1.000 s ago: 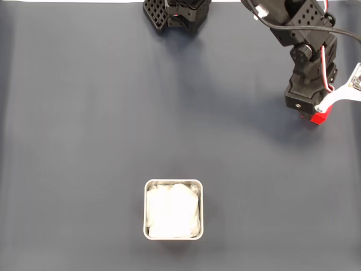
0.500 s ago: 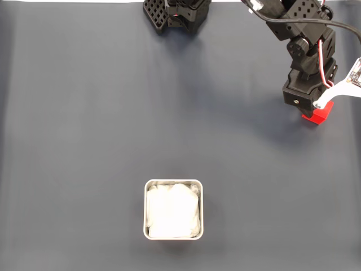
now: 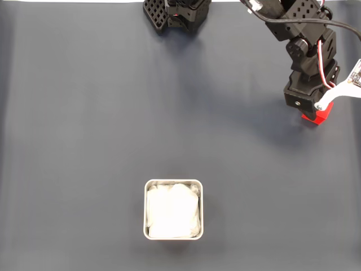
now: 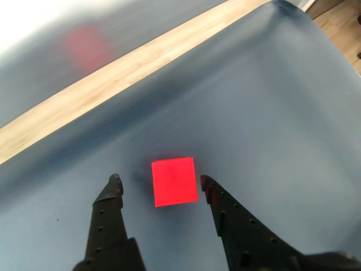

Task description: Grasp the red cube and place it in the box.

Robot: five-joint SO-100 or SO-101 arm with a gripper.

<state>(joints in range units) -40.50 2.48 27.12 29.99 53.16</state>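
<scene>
Barely moved vs earlier: tool still straddles red cube, unclosed.

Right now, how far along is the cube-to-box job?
Early stage. Done: the gripper is open and lined up around the cube, one finger on each side in the wrist view. In hand: nothing yet; gaps show on both sides and the cube sits on the mat. Left: close, lift, carry to the box, which holds only its white lining in the fixed view, and release.
</scene>
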